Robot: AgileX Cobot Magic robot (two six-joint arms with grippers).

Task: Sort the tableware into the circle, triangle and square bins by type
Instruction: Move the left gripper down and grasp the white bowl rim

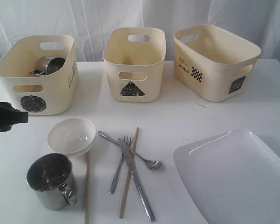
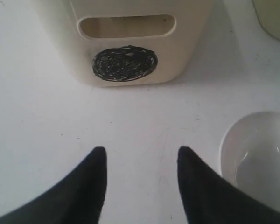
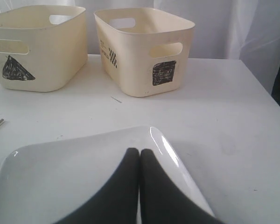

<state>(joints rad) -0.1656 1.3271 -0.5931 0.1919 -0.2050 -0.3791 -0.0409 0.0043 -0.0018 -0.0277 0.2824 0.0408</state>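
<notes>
Three cream bins stand at the back: the circle bin, the triangle bin and the square bin. One steel mug lies inside the circle bin. On the table are a white bowl, a second steel mug, a spoon, a fork, a knife, two chopsticks and a large white plate. My left gripper is open and empty above bare table, in front of the circle bin and beside the white bowl. My right gripper is shut, empty, over the plate.
The left arm enters at the exterior view's left edge, just left of the bowl. The right wrist view shows the triangle bin and the square bin beyond the plate. A white curtain hangs behind the table.
</notes>
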